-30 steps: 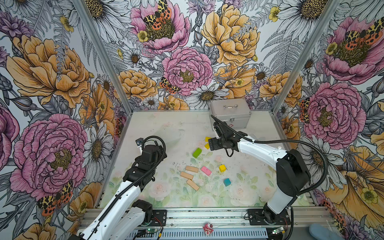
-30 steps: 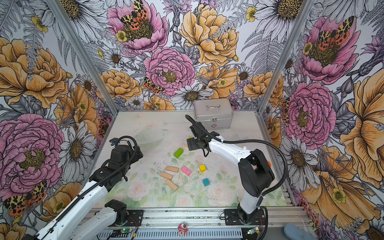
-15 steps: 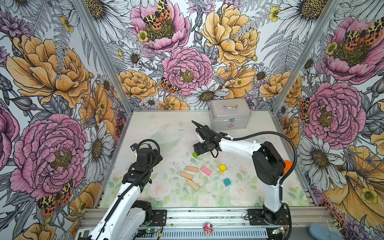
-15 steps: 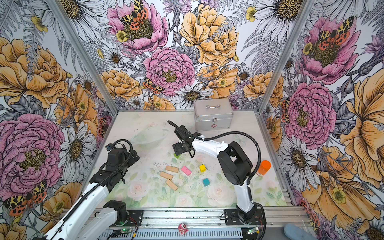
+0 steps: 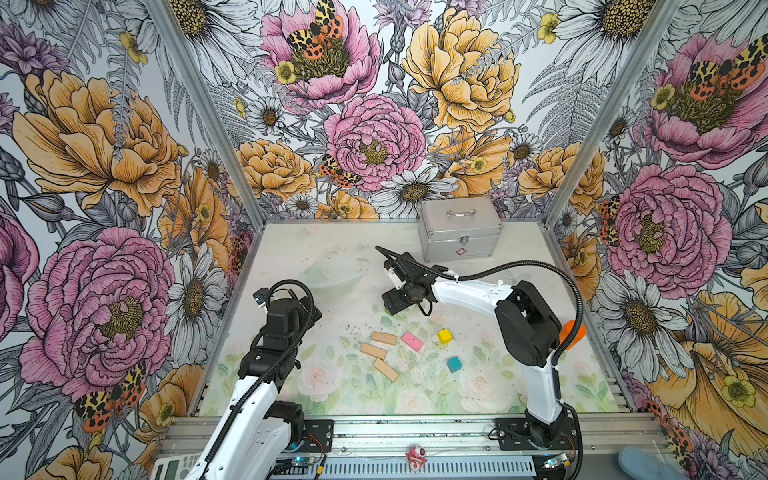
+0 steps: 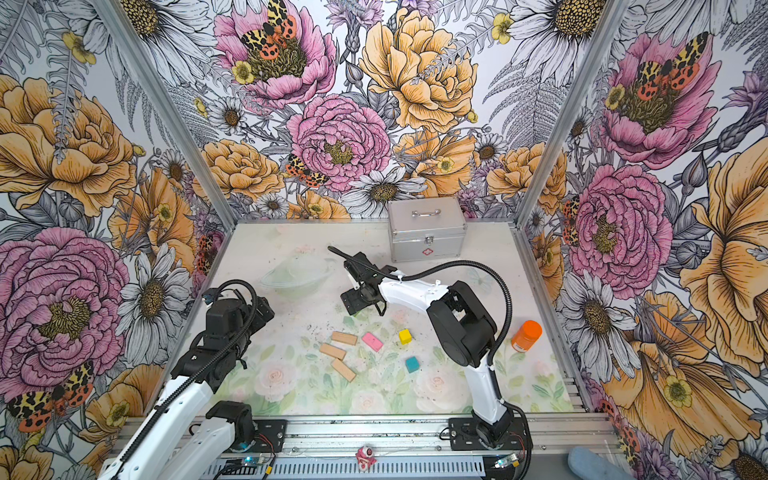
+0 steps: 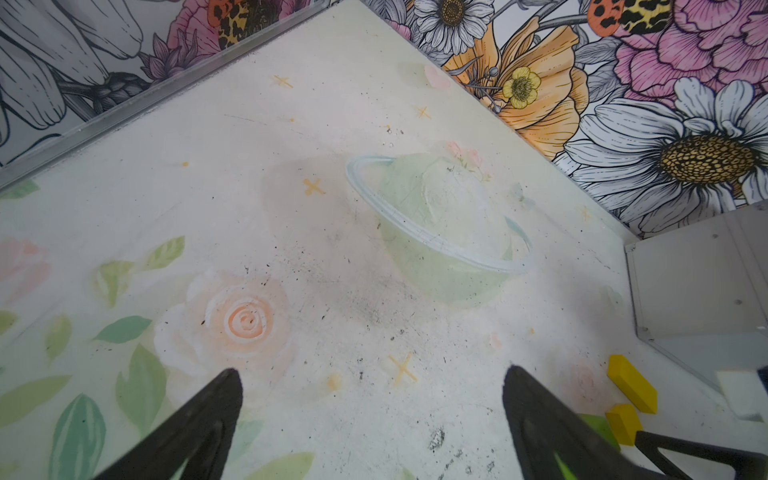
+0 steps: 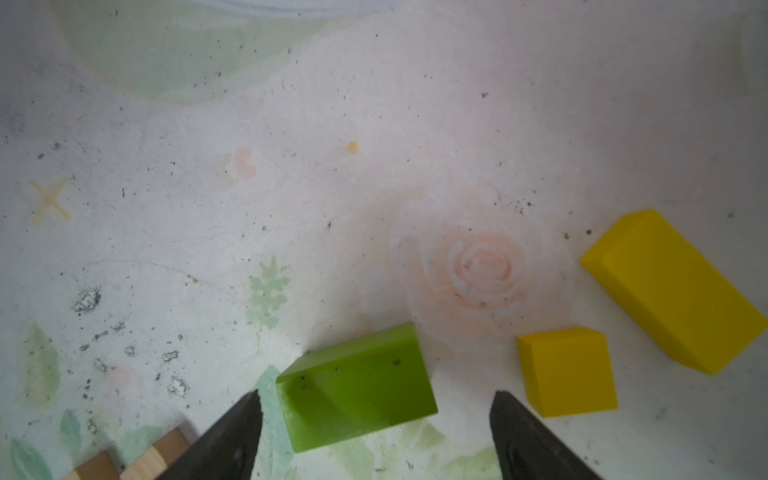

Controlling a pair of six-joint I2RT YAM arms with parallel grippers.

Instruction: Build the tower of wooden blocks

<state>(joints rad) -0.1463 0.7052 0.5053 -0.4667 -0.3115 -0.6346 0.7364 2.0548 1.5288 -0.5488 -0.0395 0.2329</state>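
Note:
My right gripper (image 8: pixel 376 395) is open and low over the table, its fingers on either side of the green bar (image 8: pixel 357 386) without touching it. Beside it lie a yellow cube (image 8: pixel 567 372) and a yellow slab (image 8: pixel 673 291). In both top views three tan bars (image 5: pixel 373 351), a pink slab (image 5: pixel 412 341), another yellow cube (image 5: pixel 444 336) and a teal cube (image 5: pixel 454 364) lie apart on the mat. The right gripper (image 5: pixel 392 301) hides the green bar there. My left gripper (image 7: pixel 372 372) is open over bare table at the left. No tower is in view.
A silver metal case (image 5: pixel 459 228) stands at the back. A pale green ringed planet is printed on the mat left of the right gripper. An orange bottle (image 6: pixel 525 334) stands near the right wall behind the right arm's elbow.
The right arm has swung left from beside the case, and its gripper now stands over the green bar. The orange bottle has come into sight. The left arm has drawn back a little.

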